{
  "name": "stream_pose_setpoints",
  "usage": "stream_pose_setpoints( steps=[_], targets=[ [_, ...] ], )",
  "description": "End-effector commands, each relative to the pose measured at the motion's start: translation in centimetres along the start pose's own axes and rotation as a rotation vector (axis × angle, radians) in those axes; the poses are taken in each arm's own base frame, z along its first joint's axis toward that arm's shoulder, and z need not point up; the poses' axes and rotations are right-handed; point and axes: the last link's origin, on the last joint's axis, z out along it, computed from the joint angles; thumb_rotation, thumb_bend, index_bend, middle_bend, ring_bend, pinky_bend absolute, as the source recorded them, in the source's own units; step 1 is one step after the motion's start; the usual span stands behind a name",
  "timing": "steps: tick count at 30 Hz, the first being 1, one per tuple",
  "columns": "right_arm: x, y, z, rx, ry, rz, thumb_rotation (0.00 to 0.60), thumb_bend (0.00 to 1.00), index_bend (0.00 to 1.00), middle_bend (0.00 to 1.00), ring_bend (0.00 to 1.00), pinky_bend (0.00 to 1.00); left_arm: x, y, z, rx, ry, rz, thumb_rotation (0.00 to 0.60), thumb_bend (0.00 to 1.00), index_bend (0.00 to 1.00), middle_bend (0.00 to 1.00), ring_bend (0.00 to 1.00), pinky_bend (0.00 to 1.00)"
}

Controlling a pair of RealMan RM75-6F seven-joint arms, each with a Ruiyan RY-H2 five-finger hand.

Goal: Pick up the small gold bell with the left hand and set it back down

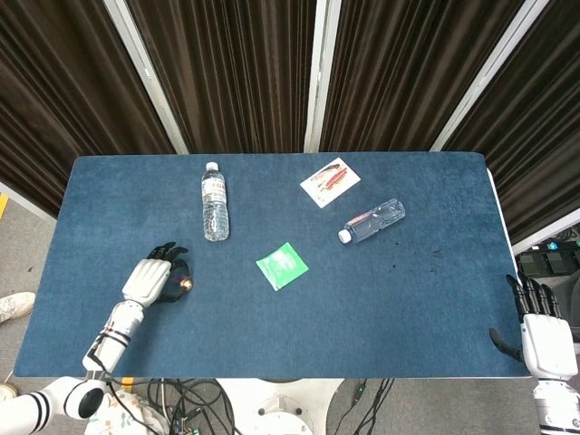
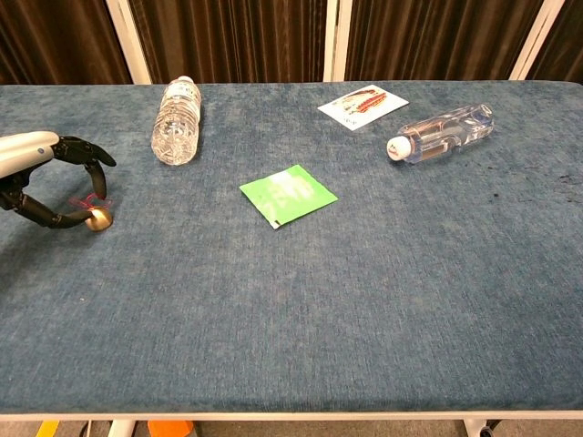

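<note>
Head view: blue cloth bench point(image 1: 272, 335) in front of dark curtains, left hand point(image 1: 149, 279) at the near-left, dark fingers point(image 1: 170, 248) curled over the small gold bell point(image 1: 186, 285) which sits on the cloth; right hand point(image 1: 542, 328) off the bench's right edge, fingers straight and slightly apart, holding nothing. Chest view: left hand point(image 2: 27, 164) arched over the bell point(image 2: 98, 218), thumb tip touching it, the others just above its red loop, the bell resting on the bench point(image 2: 291, 309); cannot tell if it is pinched.
</note>
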Motion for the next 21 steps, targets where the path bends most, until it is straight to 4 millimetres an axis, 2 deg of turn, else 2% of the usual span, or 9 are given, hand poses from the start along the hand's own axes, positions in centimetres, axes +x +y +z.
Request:
stream_pose_setpoints(
  steps=[1, 21],
  targets=[
    [-0.02, 0.00, 0.02, 0.000, -0.001, 0.000, 0.600, 0.15, 0.00, 0.00, 0.00, 0.00, 0.03, 0.02, 0.01, 0.001, -0.001, 0.001, 0.600, 0.35, 0.47, 0.16, 0.03, 0.10],
    [-0.23, 0.18, 0.03, -0.006, -0.004, 0.002, 0.600, 0.16, 0.00, 0.00, 0.00, 0.00, -0.15, 0.08, 0.15, 0.012, -0.010, 0.005, 0.600, 0.38, 0.50, 0.17, 0.03, 0.11]
  ],
)
